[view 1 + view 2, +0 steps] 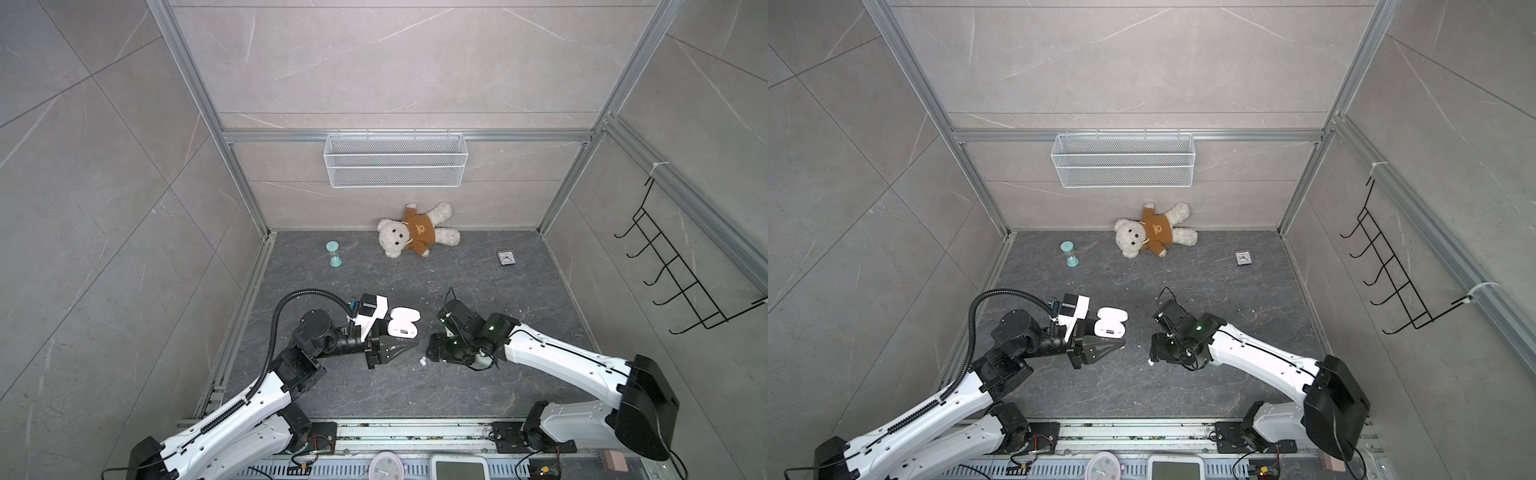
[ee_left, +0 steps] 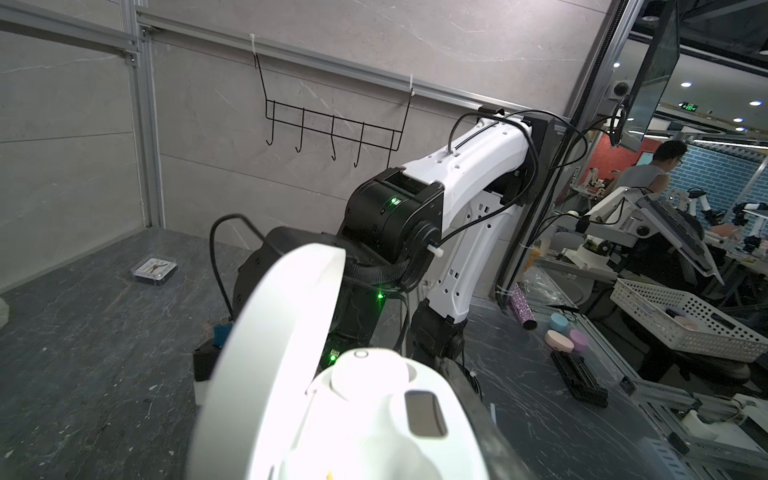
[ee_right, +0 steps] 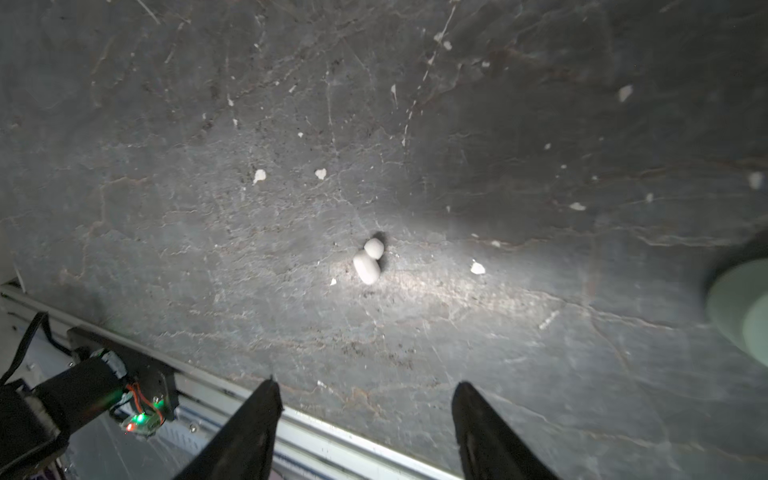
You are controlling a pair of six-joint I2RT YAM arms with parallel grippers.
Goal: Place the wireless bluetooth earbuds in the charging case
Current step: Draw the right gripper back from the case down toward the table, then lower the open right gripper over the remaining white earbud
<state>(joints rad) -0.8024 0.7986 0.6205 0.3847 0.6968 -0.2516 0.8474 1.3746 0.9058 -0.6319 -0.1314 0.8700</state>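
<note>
Judged as early in the task: nothing visibly seated so far.

Grips the case (image 1: 402,322) with the left claw (image 1: 405,337), pressed together on the base. Holds it with the lid (image 1: 406,313) swung open, at 12 o'clock of the base in a top view. Cannot tell whether any bud already sits inside: too bright in the left wrist view, too small from the top.

Hangs the right claw (image 3: 365,386) over the tabletop (image 3: 166,187), tips spread, with nothing between them. Looks down, in the right wrist view, on two white buds (image 3: 368,262) lying on the tabletop, touching each other, a little ahead of the tips. Places the same buds (image 1: 423,360), in a top view, at about 5 o'clock from the case, near it, and just beside the right claw at its 7 o'clock. Finds no lilac or mint buds on the tabletop. Cannot name the pale green blur (image 3: 744,307) at the edge of the right wrist view.

Left to do, by judgement: come down and close on one white bud, carry it toward 11 o'clock to the case, set it into its well, then do the same for the second.
</note>
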